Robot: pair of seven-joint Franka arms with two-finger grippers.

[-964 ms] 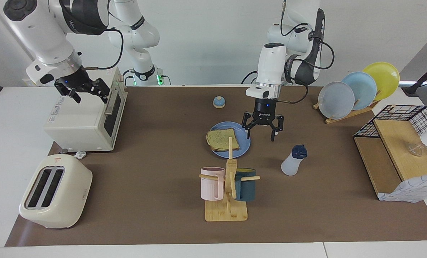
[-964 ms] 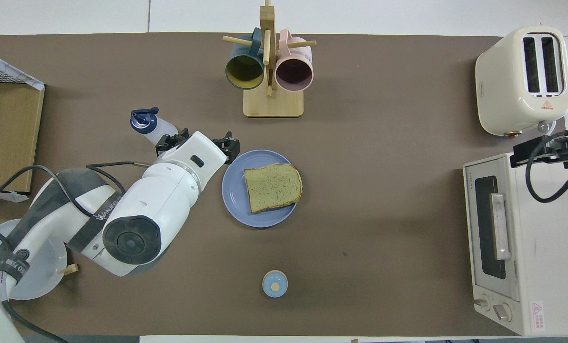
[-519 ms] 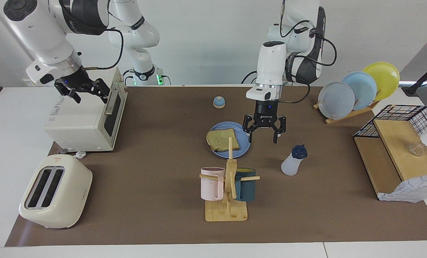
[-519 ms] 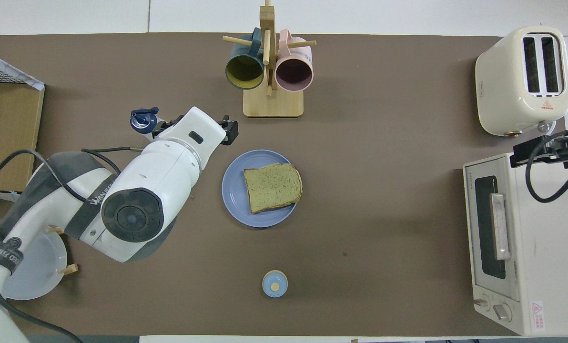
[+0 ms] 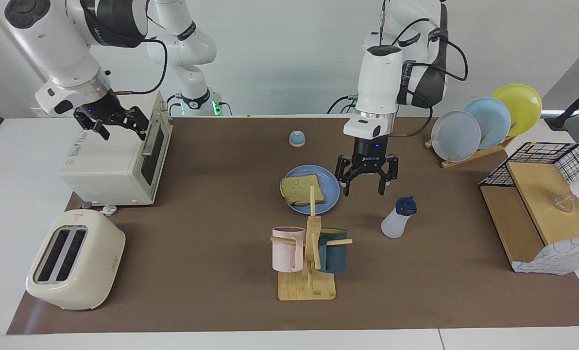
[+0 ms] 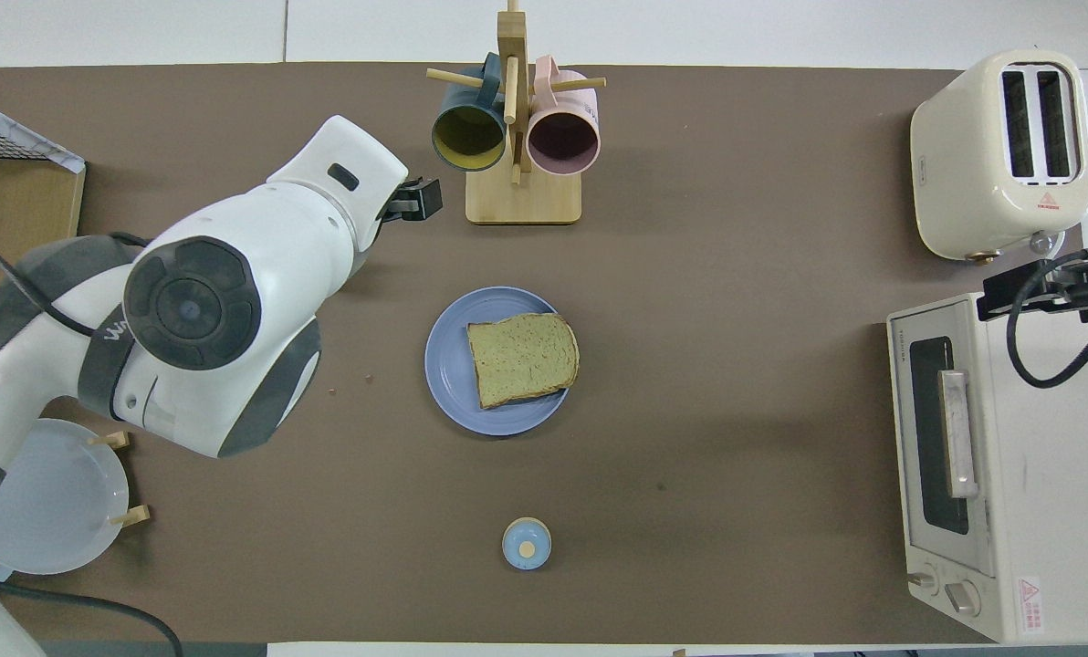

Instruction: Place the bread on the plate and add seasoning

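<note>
The square slice of pale tan bread with a brown crust point(image 5: 302, 189) is already laid flat on the round blue plate point(image 5: 331, 195), near the middle of the brown desk point(image 5: 212, 194). That part of the job looks done.

What is changed in the last second is the left arm. Its left gripper point(image 5: 366, 183) is moved away from the edge of the plate and up, away from the small see-through white bottle with a dark blue flip cap point(image 5: 398, 217). The gripper is now hung in the air over the bare desk between the plate and the bottle. Its fingers are spread wide and nothing is held in them. The bottle is not touched. It is stood upright, beside the plate toward the left arm's end of the desk and a little farther from the robots.

In the overhead view the bottle is hidden under the big white arm, so it cannot be said for sure how far the gripper is from it.

The right gripper point(image 5: 110, 122) is kept waiting above the white toaster oven point(image 5: 110, 165), open and empty.

It seems that the left arm is just being drawn back: the bottle is probably meant to be left standing on the desk next.
</note>
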